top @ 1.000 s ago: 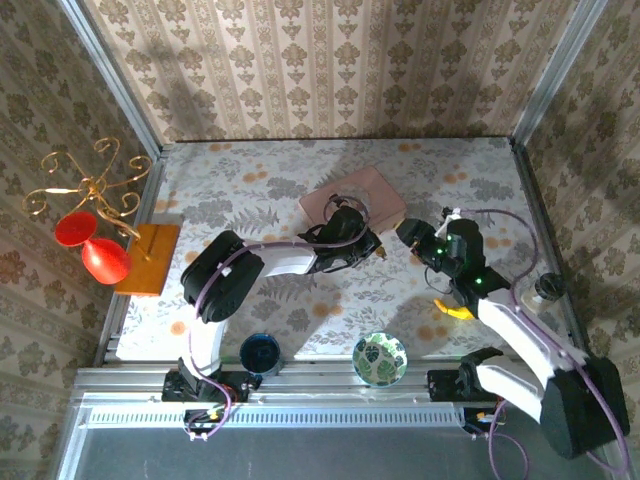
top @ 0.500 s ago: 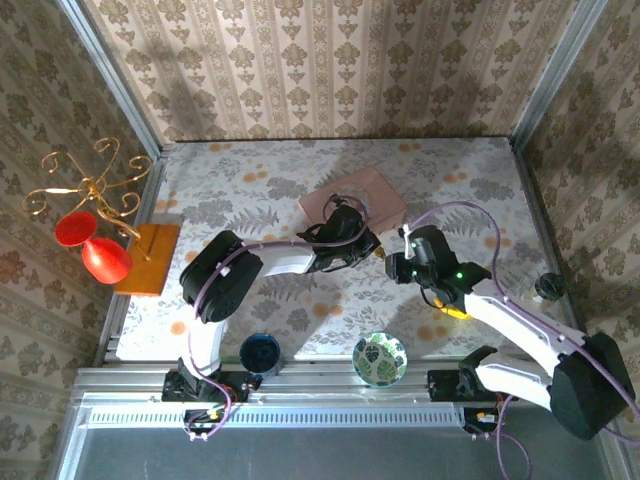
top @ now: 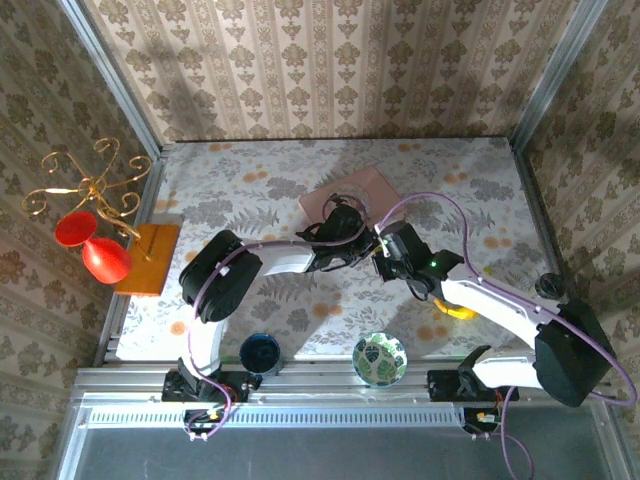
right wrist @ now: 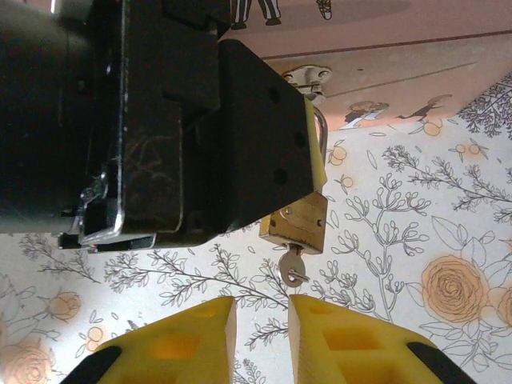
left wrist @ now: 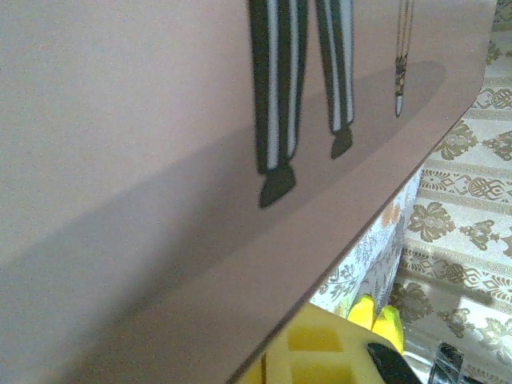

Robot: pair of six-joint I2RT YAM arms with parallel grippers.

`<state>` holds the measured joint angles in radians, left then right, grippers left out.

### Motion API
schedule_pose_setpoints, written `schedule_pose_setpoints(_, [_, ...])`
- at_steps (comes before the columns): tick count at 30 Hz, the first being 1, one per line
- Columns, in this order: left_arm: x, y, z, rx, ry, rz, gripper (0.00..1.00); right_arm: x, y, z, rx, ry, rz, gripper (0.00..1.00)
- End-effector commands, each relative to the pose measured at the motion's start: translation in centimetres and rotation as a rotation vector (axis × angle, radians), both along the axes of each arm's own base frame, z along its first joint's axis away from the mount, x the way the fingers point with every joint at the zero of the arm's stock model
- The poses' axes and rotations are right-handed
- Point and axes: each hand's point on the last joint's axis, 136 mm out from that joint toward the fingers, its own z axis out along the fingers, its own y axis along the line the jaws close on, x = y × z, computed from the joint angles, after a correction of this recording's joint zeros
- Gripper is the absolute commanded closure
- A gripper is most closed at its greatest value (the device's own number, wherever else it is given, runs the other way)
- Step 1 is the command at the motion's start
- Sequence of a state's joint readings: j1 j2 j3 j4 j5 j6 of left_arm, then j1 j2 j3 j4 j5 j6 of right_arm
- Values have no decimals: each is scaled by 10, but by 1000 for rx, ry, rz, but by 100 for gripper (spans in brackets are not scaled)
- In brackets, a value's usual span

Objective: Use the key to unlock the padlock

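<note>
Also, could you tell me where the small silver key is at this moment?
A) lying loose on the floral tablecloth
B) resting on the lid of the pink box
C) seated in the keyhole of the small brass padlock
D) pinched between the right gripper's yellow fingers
C: in the right wrist view the small silver key sticks out of the small brass padlock, and the open right gripper is just short of it.

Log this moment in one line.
left fingers: clamped on padlock | key: seated in padlock | right fingers: parted, just short of key
</note>
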<state>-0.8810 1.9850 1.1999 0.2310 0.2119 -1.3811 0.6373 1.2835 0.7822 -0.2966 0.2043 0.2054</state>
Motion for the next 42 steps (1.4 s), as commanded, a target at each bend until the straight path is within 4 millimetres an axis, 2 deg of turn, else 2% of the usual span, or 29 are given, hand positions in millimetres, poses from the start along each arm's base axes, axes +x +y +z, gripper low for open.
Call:
schedule_pose_setpoints(1, [-2, -4, 19, -72, 18, -28, 100, 5, -5, 2, -77, -16, 4, 75])
schedule_pose_setpoints(16, [-1, -3, 22, -78, 15, -25, 100, 14, -5, -15, -141, -16, -9, 74])
schedule_pose_setpoints(18, [0, -3, 21, -77, 15, -25, 100, 14, -6, -24, -163, 5, -11, 74])
schedule_pose_setpoints(22, [-1, -3, 21, -76, 16, -26, 100, 16, -5, -28, -174, 11, -10, 74])
schedule_pose_setpoints(35, [-2, -5, 21, -79, 17, -31, 100, 26, -2, -20, -141, -45, -34, 76])
schedule_pose_setpoints(42, [-2, -5, 24, -84, 12, -32, 100, 29, -2, -25, -127, -79, -45, 79])
